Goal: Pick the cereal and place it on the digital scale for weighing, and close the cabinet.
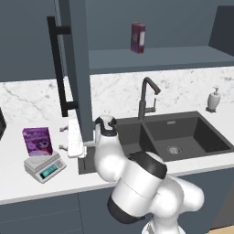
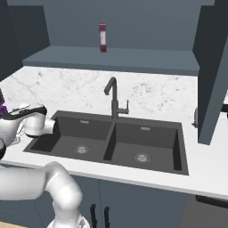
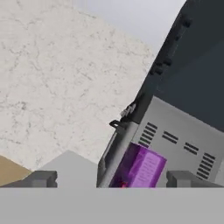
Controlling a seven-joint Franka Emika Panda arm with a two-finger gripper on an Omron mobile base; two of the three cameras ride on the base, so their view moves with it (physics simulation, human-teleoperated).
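The cereal box (image 1: 37, 140) is seen standing upright on the top plate of the scale (image 1: 44, 167), at about eight o'clock in the left base view, on the white counter (image 1: 18, 183). The scale's greenish display faces the lower right of that view. In the hand view, the purple box (image 3: 141, 168) appears at about five o'clock, between the two dark fingertips (image 3: 41, 178), with nothing gripped between them.

The gripper (image 1: 68, 138) is held just right of the box, its jaws spread wide and apart from it; the two pale fingers point toward nine o'clock in the left base view. In the right base view, the gripper (image 2: 15, 110) is seen at the nine o'clock edge, with a sliver of the purple box (image 2: 3, 108) beside it.

The wall cabinet (image 1: 160, 57) stands open. One door (image 1: 77, 68) is swung outward, seen edge-on at about eleven o'clock in the left base view, with its long black handle (image 1: 58, 68) on the left face. The gripper lies just beside the lower end of this door. A dark maroon box (image 1: 138, 38) stands upright on the cabinet shelf at about one o'clock.

A dark double sink (image 1: 183, 135) with a black tap (image 1: 146, 98) lies to the right, and a soap dispenser (image 1: 213, 99) stands at three o'clock against the marble wall.
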